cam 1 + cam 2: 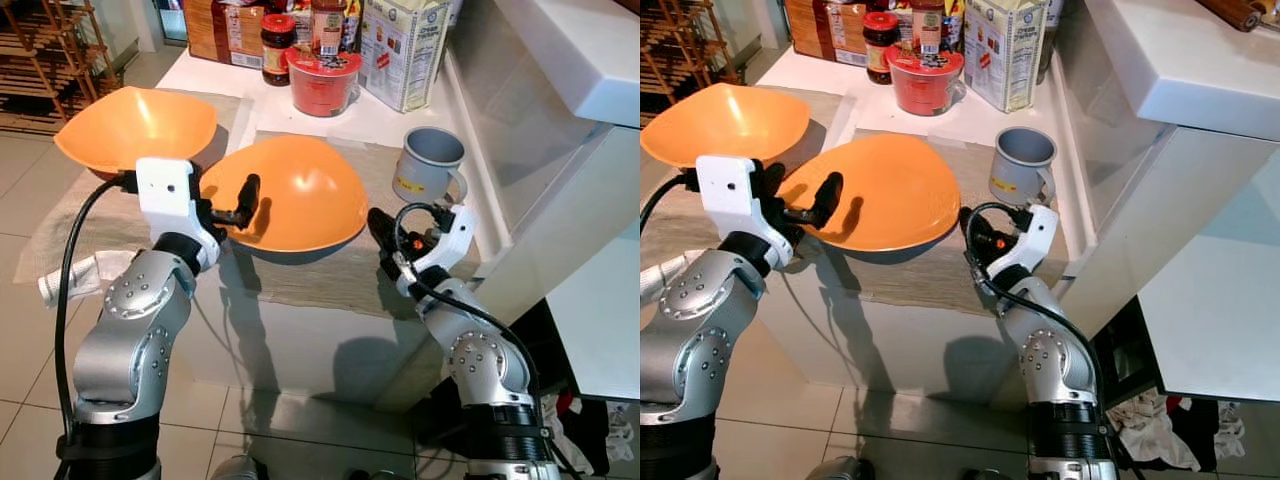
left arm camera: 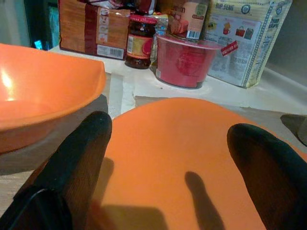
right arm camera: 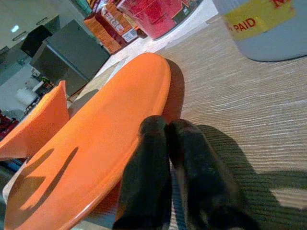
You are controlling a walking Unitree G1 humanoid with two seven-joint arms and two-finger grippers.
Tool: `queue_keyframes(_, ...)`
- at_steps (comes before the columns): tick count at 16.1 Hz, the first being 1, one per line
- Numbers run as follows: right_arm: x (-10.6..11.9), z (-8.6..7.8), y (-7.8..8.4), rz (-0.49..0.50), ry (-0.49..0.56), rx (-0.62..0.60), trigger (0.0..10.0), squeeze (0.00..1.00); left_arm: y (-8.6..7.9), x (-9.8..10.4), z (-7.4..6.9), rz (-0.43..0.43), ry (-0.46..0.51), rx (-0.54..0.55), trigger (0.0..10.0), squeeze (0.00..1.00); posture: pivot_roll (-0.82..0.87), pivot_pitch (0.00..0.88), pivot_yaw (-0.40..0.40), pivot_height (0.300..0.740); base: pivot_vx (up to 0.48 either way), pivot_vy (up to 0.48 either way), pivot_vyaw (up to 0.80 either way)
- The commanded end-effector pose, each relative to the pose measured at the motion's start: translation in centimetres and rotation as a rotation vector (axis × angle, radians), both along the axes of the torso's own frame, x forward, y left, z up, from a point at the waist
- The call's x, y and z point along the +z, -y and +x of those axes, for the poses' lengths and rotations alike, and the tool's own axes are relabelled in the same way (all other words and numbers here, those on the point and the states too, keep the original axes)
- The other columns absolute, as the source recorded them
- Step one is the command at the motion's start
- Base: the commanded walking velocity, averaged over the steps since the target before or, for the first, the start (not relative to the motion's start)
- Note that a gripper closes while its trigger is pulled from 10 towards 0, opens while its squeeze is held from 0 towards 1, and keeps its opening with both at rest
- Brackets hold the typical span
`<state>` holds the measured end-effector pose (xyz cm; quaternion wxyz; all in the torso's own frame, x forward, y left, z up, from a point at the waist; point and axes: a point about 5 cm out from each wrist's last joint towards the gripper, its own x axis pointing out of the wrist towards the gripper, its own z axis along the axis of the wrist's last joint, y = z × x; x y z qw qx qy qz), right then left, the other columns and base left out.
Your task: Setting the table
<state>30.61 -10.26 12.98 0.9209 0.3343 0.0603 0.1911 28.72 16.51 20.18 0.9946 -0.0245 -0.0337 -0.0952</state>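
Your left gripper (image 1: 243, 208) sits spread over the near orange bowl (image 1: 300, 190), which lies flat on the counter (image 1: 400, 110) mat. Your right gripper (image 1: 380, 232) has its fingers pressed together, beside that bowl's rim. You have two orange bowls; the second (image 1: 135, 125) stands upright, further left. One grey mug (image 1: 430, 163) stands right. Groceries behind are cut off.
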Motion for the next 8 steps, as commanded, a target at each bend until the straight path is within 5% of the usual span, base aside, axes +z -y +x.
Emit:
queue_keyframes(1, -1.4, -0.5, 0.9, -0.025, -0.069, -0.026, 0.0, 0.00, 0.4, 0.5, -0.1, -0.004, 0.017, -0.023, 10.0, 0.00, 0.14, 0.072, -0.054, 0.740, 0.000, 0.000, 0.00)
queue_keyframes(2, -1.6, -0.5, 1.0, -0.060, -0.075, -0.025, 0.0, 0.00, 0.4, 0.6, -0.1, 0.004, 0.024, -0.026, 10.0, 0.00, 0.14, 0.073, -0.054, 0.740, 0.000, 0.000, 0.00)
queue_keyframes(3, -1.6, -0.5, 1.0, -0.116, -0.064, -0.028, 10.0, 0.00, 0.6, 0.8, -0.1, 0.023, 0.040, -0.036, 10.0, 0.00, 0.14, 0.074, -0.055, 0.740, 0.000, 0.000, 0.00)
queue_keyframes(5, -1.5, -0.6, 1.1, -0.218, -0.013, -0.041, 10.0, 0.00, 0.8, 1.1, -0.3, 0.059, 0.057, -0.051, 10.0, 0.00, 0.14, 0.075, -0.054, 0.740, 0.000, 0.000, 0.00)
queue_keyframes(6, -0.7, -1.2, 0.9, -0.489, 0.147, -0.040, 10.0, 0.00, 1.3, 1.3, -0.5, 0.112, 0.081, -0.086, 10.0, 0.00, 0.15, 0.076, -0.053, 0.740, 0.000, 0.000, 0.00)
queue_keyframes(8, -0.4, -2.1, 0.7, -0.687, 0.254, -0.043, 10.0, 0.00, 1.3, 0.5, -0.7, 0.122, 0.054, -0.098, 10.0, 0.00, 0.14, 0.076, -0.052, 0.740, 0.000, 0.000, 0.00)
